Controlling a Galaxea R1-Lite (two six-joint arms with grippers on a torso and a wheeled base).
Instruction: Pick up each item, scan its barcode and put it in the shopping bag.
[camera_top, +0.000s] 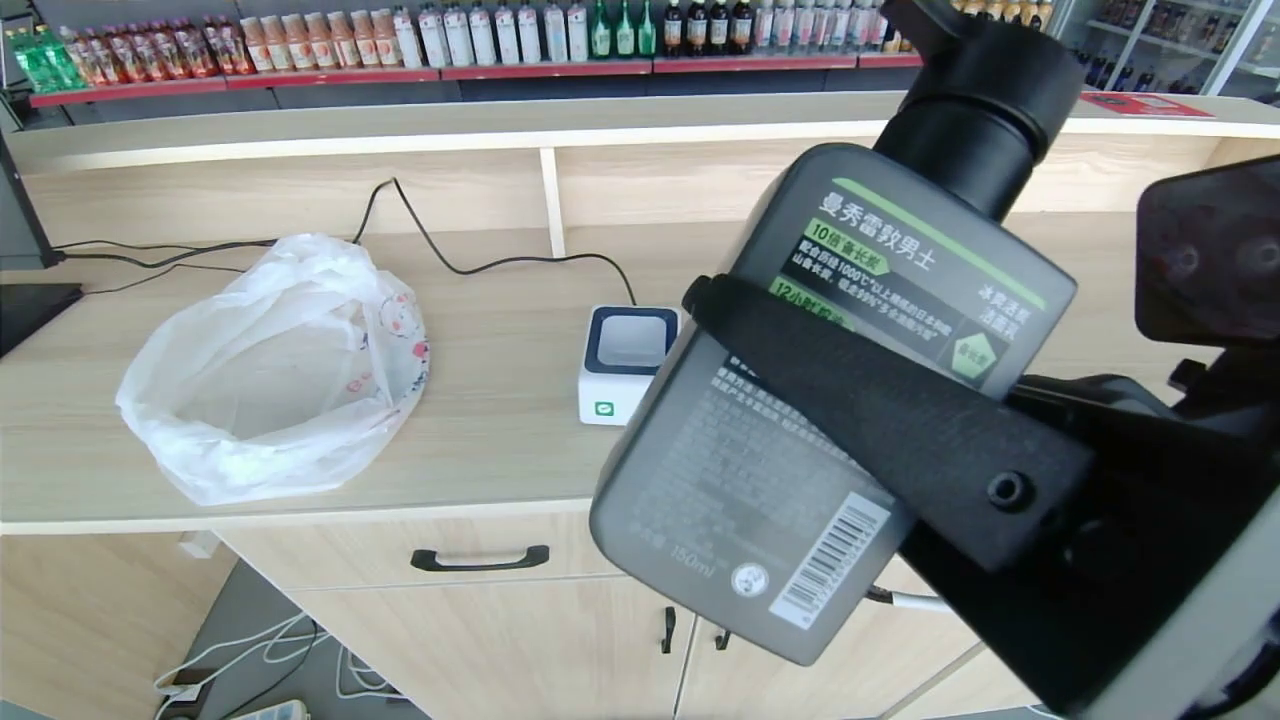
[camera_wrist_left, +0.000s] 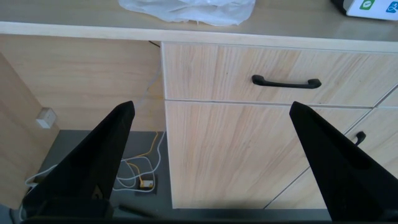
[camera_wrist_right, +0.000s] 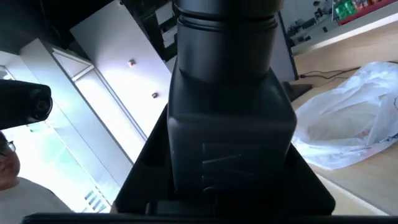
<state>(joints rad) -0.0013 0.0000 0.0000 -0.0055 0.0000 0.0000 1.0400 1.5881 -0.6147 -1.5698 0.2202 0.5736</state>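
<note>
Pinching the bottle (camera_top: 750, 480) across its middle, right gripper (camera_top: 730, 320) holds it tilted at centre-right, cap (camera_top: 985, 90) toward upper right; left gripper (camera_wrist_left: 211, 109) hangs spread before a drawer (camera_wrist_left: 211, 68).

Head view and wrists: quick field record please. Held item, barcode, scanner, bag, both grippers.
held item: dark grey bottle with black cap, tilted
barcode: white label near the bottle's base, facing the head camera
scanner: white box on the counter
bag: white shopping bag, mouth open, on the counter, on the scanner's left
left gripper: open, empty, low, facing the drawer fronts
right gripper: shut on the bottle
</note>
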